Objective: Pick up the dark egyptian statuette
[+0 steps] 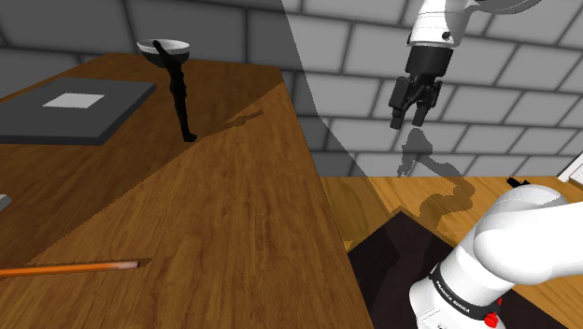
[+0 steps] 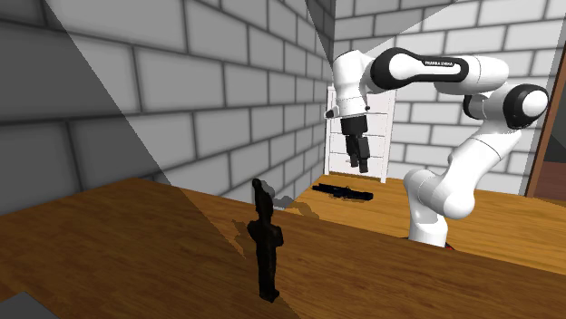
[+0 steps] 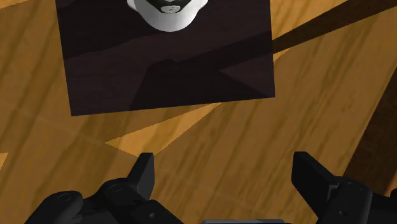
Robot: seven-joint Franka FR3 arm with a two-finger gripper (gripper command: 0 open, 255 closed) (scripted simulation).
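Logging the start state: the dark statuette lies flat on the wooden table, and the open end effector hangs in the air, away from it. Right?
Not quite. The statuette stands upright on the table, as the shoulder view shows. The end effector is open, in the air, away from it.

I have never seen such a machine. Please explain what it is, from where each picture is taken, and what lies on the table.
This is a white robot arm ending in a black two-finger gripper. One picture looks from beside its stand, one faces the arm across the wooden table, one comes from a camera on the hand, looking down at the dark stand. On the table are the dark statuette it should pick up, a bowl, a grey board and an orange pencil. The gripper hangs away from the statuette; its fingers are apart and hold nothing.
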